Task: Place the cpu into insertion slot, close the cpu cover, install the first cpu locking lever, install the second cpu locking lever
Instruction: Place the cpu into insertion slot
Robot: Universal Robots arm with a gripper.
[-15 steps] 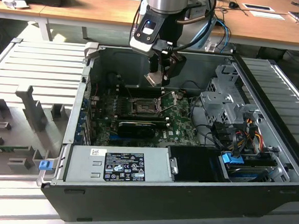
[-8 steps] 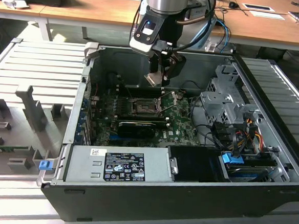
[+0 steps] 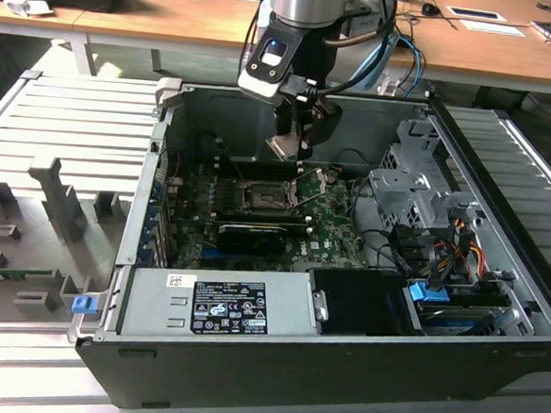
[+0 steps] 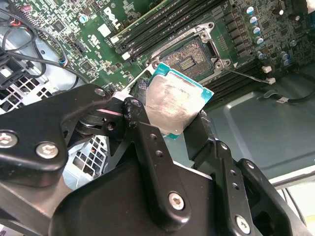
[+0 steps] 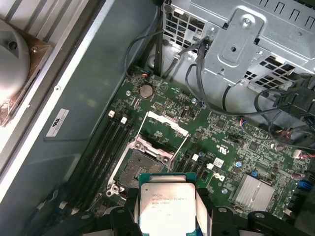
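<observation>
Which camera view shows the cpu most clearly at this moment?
The second wrist view: the cpu appears large and almost whole, clamped in the claw. The first wrist view cuts it off at the picture's edge; the exterior view shows it small.

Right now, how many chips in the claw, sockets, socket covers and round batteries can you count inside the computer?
cpu: 1
insertion slot: 1
cpu cover: 1
round battery: 1
Total: 4

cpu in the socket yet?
No, in the second wrist view the tool holds the cpu clear of the bare socket.
</observation>
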